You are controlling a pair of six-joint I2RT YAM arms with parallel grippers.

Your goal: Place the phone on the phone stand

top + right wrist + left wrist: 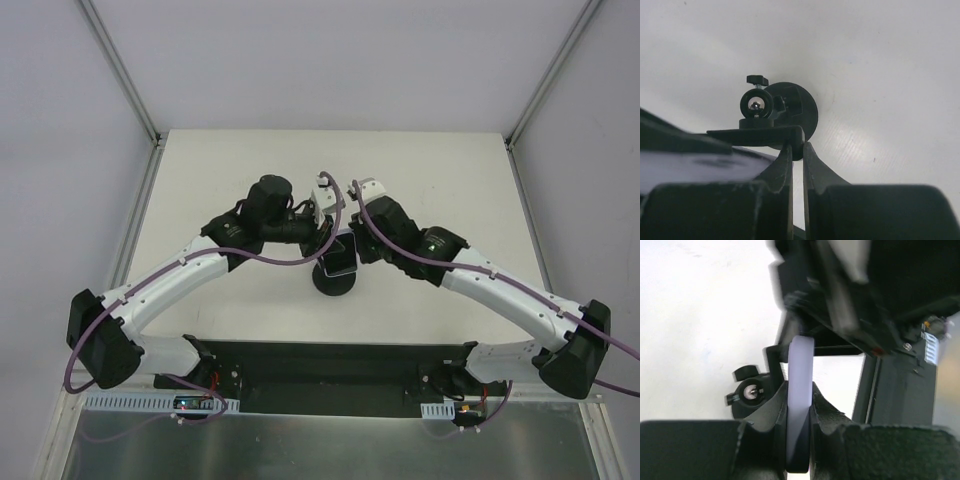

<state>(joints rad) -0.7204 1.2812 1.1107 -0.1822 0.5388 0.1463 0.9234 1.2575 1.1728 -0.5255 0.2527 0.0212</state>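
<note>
**Item: phone.** Your left end effector point(800, 392) is pinching the phone point(801, 365) across its thin sides. In the left wrist view the phone shows edge-on as a pale lavender strip standing upright between the fingers. From above it sits at the centre of the desk point(200, 180), directly over the stand's round base.

**Item: phone stand.** The phone stand point(801, 107) rests on the desk under both arms. Its domed base is flat down, with the clamp head point(756, 104) and its small thumbscrew on top. A thin black bar point(750, 134) runs across just below that head.

**Item: right end effector.** Your right end effector point(796, 147) has its fingers drawn almost together, leaving only a sliver between them. The tips are at the end of that black bar. You cannot tell from these views whether they are actually squeezing it.

**Progress.**
- Done: the phone is lifted, gripped and carried to the stand.
- Not confirmed: no view shows whether the phone is seated in the holder.
- Left, by my judgement:
  - Settle the phone into the holder.
  - Check that it stays put.
  - Release with the left end effector.
  - Draw both arms clear without knocking the stand.
</note>
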